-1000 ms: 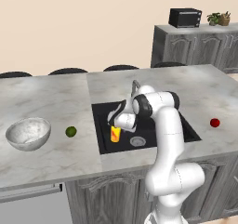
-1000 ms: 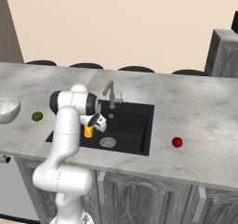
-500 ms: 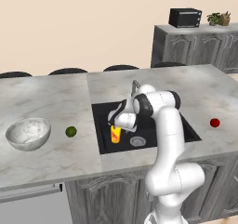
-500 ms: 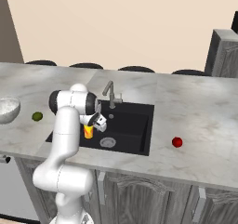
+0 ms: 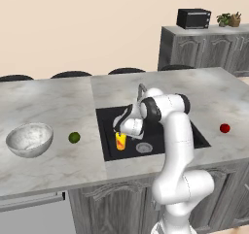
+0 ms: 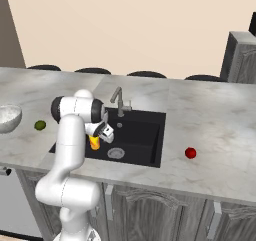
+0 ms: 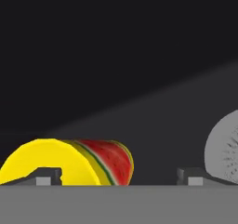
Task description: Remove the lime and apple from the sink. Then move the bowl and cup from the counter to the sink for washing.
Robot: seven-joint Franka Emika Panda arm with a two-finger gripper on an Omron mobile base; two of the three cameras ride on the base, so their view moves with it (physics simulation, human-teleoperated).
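Observation:
The yellow cup [image 5: 120, 142] [image 6: 94, 143] with its red mark is inside the black sink [image 5: 108, 121] [image 6: 146, 134], at the left end near the silver drain [image 5: 143, 147]. My gripper [image 5: 121, 132] [image 6: 98, 136] hangs low in the basin just over the cup, open. In the hand view the cup [image 7: 69, 161] lies by the left fingertip and the gripper [image 7: 118, 177] holds nothing. The marbled bowl [image 5: 30, 139] [image 6: 7, 117] and the lime [image 5: 74, 137] [image 6: 40, 125] rest on the counter left of the sink. On the counter to its right is the apple [image 5: 224, 128] [image 6: 190, 153].
A grey faucet [image 5: 141, 89] [image 6: 119, 101] rises at the sink's back edge, close to my forearm. A microwave [image 5: 193, 18] and a potted plant [image 5: 229, 19] stand on the far cabinet. Dark stool tops line the counter's far side.
The jaws have spread wide and let go of the cup, which stays in the sink's left end. The arm has hardly moved.

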